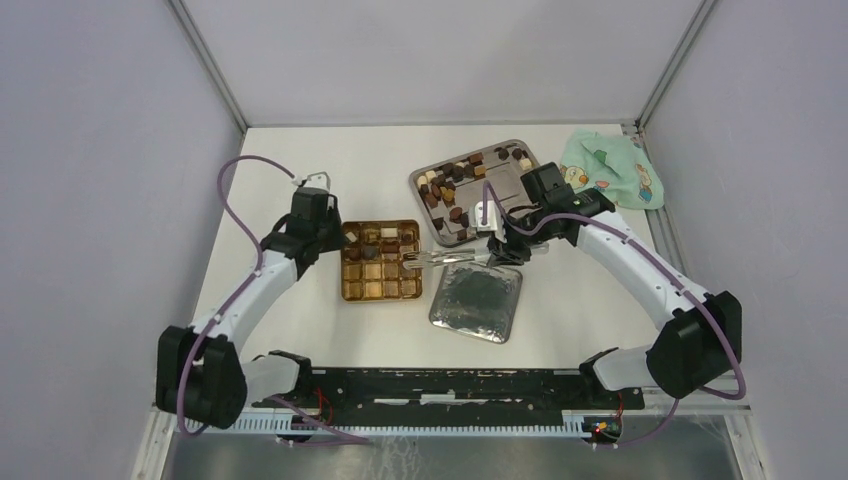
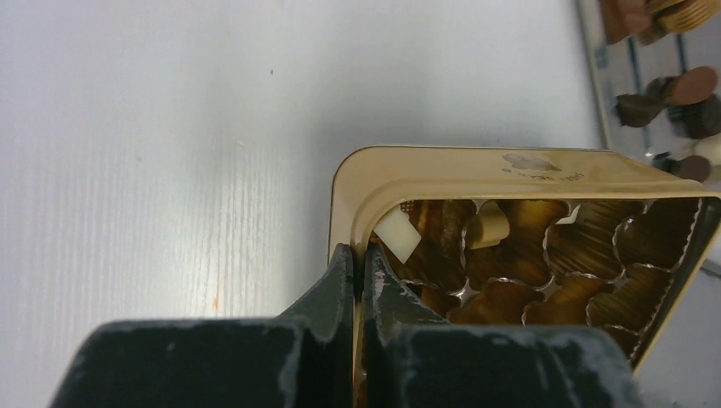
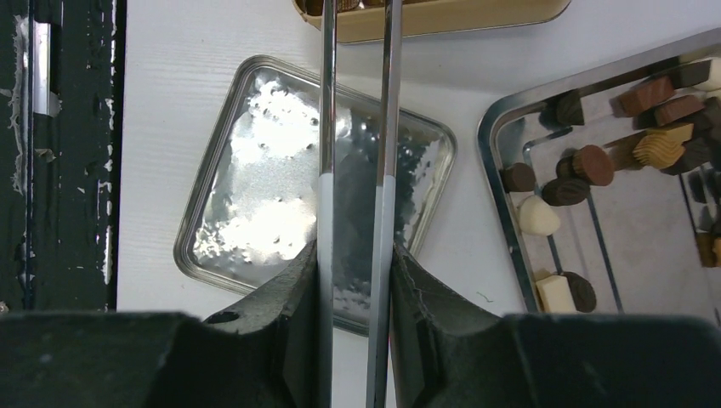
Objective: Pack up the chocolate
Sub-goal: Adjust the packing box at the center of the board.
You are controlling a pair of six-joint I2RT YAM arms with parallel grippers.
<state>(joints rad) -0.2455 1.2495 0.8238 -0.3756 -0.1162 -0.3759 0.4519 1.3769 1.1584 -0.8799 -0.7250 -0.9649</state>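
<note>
Now your left hand [image 2: 359, 257] is pinched shut on the wall of the gold tin [image 2: 442, 170]; your right hand [image 3: 355, 255] clamps the tongs [image 3: 326, 127].
Most chocolate [image 3: 588, 164] lies in the steel tray [image 3: 500, 183] on the worktop [image 1: 560, 350]; a few pieces sit in the tin's cells, with the tongs' tips over that tin.

1. The white-and-black left arm [image 1: 245, 290] reaches forward, elbow out to the left.
2. Its dark left gripper [image 2: 359, 255] is clamped tight on the wall of a gold square tin [image 2: 476, 166], one finger outside and one inside.
3. The white-and-black right arm [image 1: 640, 265] stretches forward and inward.
4. Its dark right gripper [image 3: 355, 251] pinches both blades of long silver tongs [image 3: 388, 102].
</note>
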